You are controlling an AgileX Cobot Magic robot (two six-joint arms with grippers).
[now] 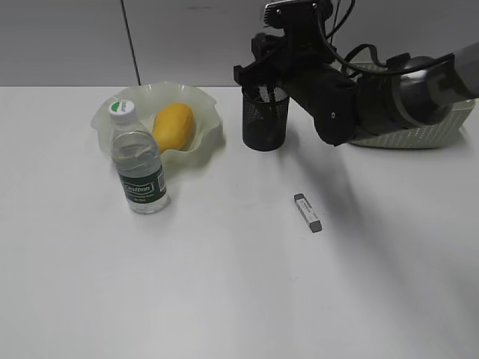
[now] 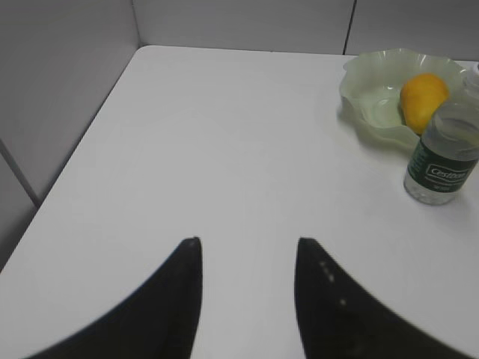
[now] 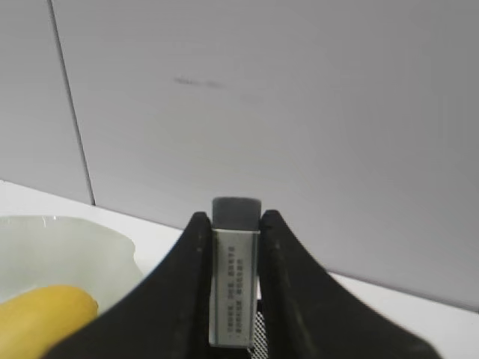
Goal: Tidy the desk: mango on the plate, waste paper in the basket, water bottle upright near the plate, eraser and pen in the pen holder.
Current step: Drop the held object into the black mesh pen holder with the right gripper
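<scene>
My right gripper is shut on a grey-sleeved eraser with a dark tip. In the exterior view this gripper hangs just over the black mesh pen holder. A second similar grey eraser lies on the desk. The mango lies on the green plate. The water bottle stands upright in front of the plate. My left gripper is open and empty over the desk's left part. No waste paper is in view.
The green basket sits at the back right, mostly behind my right arm. The left wrist view shows the plate, mango and bottle at its right, and the desk's left edge.
</scene>
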